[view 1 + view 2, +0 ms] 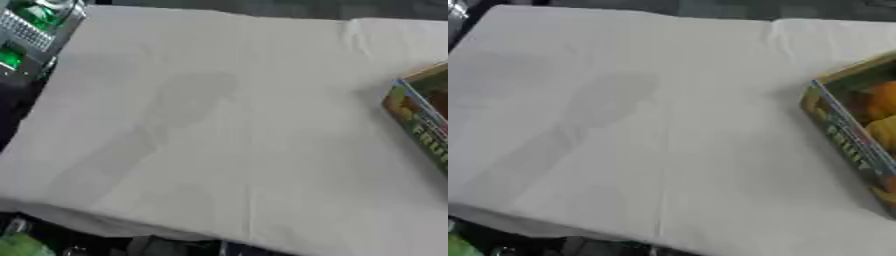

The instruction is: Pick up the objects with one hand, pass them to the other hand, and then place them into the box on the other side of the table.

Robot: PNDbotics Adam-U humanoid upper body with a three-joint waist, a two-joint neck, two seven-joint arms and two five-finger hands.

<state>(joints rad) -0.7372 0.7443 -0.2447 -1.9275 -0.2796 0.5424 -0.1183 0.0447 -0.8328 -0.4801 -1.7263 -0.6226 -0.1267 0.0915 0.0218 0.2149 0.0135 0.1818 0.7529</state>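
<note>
One box (852, 127) sits at the right edge of the table (667, 140), green-walled with yellow lettering, and it holds orange and yellow rounded things that I can't tell apart well enough to count. A white cloth (227, 125) covers the table. A long grey shadow (166, 125) lies across its left half. Neither hand's fingers show, so the fingers' state can't be told. The body of my left gripper, with its green light, shows off the far left corner.

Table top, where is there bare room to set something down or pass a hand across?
Nearly all of the white cloth is bare, from the far edge to the near edge. The only thing on it is the fruit box at the right edge. Off the far-left corner shows the body of my left gripper, with its green light. No fingers show.
</note>
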